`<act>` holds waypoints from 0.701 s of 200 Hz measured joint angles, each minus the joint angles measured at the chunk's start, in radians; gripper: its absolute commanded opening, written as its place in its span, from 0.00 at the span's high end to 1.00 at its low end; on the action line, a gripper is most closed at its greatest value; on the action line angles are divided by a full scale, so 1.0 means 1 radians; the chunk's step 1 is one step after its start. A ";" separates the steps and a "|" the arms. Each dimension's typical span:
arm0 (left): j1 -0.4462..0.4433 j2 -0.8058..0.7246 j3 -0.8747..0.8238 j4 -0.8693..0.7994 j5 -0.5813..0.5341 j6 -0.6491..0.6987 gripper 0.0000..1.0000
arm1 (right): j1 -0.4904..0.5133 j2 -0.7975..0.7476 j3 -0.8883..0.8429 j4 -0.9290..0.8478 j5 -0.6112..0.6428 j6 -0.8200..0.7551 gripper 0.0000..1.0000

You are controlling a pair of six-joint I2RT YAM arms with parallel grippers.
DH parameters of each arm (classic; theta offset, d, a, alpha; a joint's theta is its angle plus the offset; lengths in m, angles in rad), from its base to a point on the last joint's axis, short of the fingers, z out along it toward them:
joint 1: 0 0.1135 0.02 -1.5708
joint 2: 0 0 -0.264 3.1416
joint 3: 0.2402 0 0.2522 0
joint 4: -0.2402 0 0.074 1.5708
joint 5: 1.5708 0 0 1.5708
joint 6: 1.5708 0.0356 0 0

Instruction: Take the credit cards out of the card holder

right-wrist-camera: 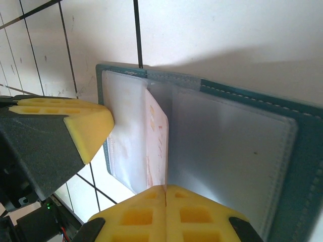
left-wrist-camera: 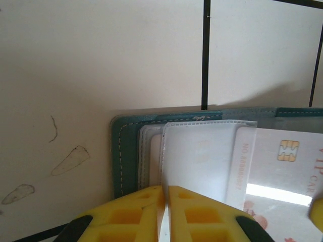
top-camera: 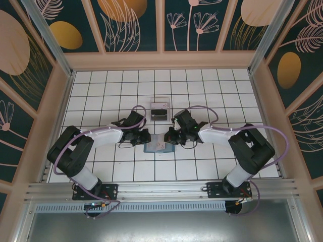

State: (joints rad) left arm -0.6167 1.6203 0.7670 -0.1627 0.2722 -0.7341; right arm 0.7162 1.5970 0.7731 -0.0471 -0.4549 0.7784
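Note:
The slate-blue card holder (top-camera: pixel 157 147) lies open on the tiled table between both grippers. My left gripper (left-wrist-camera: pixel 165 187) is partly open around the edge of a clear plastic sleeve (left-wrist-camera: pixel 197 156) of the card holder (left-wrist-camera: pixel 123 156). A white credit card (left-wrist-camera: pixel 282 161) with a gold chip sticks partway out of that sleeve. My right gripper (right-wrist-camera: pixel 165 186) is shut on the edge of this white card (right-wrist-camera: pixel 157 131), which stands up from the open card holder (right-wrist-camera: pixel 305 151). The left gripper's yellow fingertip (right-wrist-camera: pixel 88 128) rests at the holder's left side. In the top view the left gripper (top-camera: pixel 147 137) and right gripper (top-camera: pixel 168 137) face each other.
A clear plastic tray (top-camera: pixel 160 102) with a dark card (top-camera: pixel 160 113) in it stands just behind the card holder. Wooden walls ring the white tiled table (top-camera: pixel 212 91). Both arms reach inward from the near edge.

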 measured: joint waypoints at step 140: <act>-0.002 -0.029 -0.006 -0.026 -0.027 0.000 0.80 | -0.023 -0.126 0.063 -0.145 0.087 -0.143 1.00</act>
State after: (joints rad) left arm -0.6186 1.5917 0.7612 -0.1886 0.2451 -0.7341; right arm 0.6933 1.4715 0.8360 -0.1917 -0.3679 0.6357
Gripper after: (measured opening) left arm 0.188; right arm 0.051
